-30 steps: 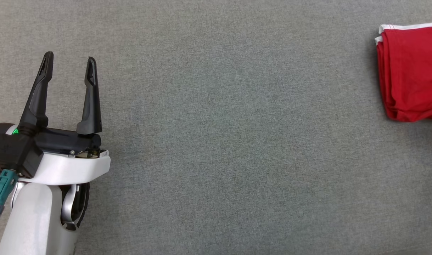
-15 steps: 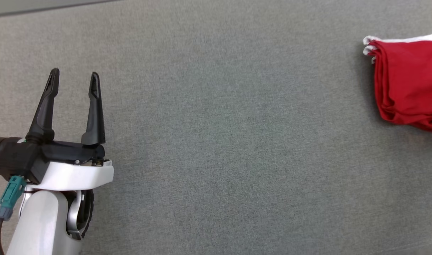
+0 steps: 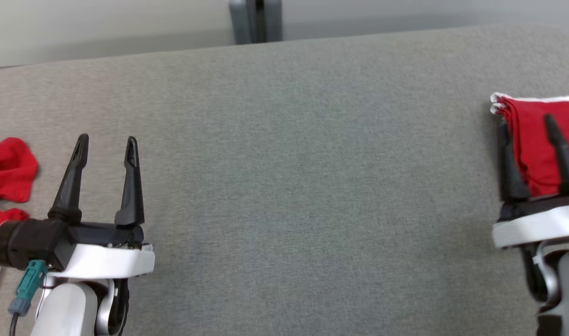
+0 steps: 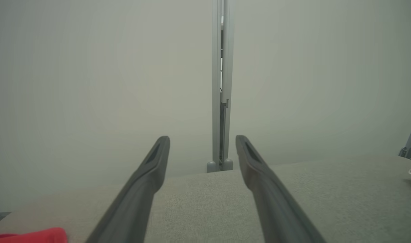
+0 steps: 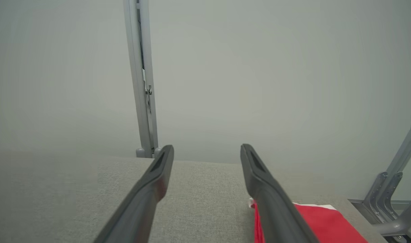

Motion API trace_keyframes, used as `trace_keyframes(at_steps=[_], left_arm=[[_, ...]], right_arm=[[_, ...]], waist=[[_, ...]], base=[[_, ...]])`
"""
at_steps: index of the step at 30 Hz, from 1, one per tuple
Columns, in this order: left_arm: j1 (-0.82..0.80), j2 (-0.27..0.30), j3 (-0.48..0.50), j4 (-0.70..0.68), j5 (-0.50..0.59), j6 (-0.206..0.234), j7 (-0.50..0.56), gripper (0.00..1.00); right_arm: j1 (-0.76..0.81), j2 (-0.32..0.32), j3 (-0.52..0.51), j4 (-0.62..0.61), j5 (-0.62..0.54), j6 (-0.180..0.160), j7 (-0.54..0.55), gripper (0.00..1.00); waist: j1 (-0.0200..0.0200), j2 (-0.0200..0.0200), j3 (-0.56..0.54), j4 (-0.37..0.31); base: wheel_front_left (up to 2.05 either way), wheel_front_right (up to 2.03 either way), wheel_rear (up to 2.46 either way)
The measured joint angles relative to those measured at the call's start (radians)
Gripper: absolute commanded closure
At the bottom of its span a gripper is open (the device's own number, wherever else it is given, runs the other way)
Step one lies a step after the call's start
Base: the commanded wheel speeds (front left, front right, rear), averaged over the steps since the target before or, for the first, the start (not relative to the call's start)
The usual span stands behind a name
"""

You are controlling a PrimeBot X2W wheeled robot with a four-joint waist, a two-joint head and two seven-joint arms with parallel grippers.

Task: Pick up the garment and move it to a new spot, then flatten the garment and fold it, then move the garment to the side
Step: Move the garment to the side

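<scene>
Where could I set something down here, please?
The wide middle of the table is bare, between the left tool and the right tool. Crowded: the right edge, with the folded garment, and the left edge, with red clothes.

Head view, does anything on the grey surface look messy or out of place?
Nothing much stands out. The folded red garment lies neatly at the right edge, white trim lined up. At the left edge, loose red cloth looks rumpled, not folded.

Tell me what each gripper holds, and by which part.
Nothing is held. The left gripper and right gripper are both open and empty; the folded garment lies on the table by the right one.
</scene>
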Motion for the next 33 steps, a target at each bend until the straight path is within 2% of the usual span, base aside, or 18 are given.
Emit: trace_keyframes(at_steps=[3,12,23,33], left_arm=[[0.024,0.006,-0.001,0.002,-0.008,0.0,0.004,0.0],[0.112,0.009,-0.018,0.012,-0.013,0.006,0.022,0.0],[0.197,0.015,-0.046,0.018,-0.017,0.008,0.047,0.0],[0.217,0.021,-0.056,0.012,-0.017,0.018,0.066,0.0]], right_arm=[[0.042,0.038,0.034,-0.049,-0.006,0.0,0.027,0.0],[0.189,0.093,0.071,-0.122,-0.014,0.0,0.083,0.0],[0.336,0.111,0.042,-0.176,-0.011,0.0,0.128,0.0],[0.355,0.115,0.035,-0.209,-0.001,0.0,0.142,0.0]], waist=[[0.0,0.0,-0.027,0.022],[0.0,0.0,-0.118,0.054],[0.0,0.0,-0.207,0.04],[0.0,0.0,-0.223,0.033]], base=[[0.0,0.0,0.0],[0.0,0.0,0.0],[0.0,0.0,0.0],[0.0,0.0,0.0]])
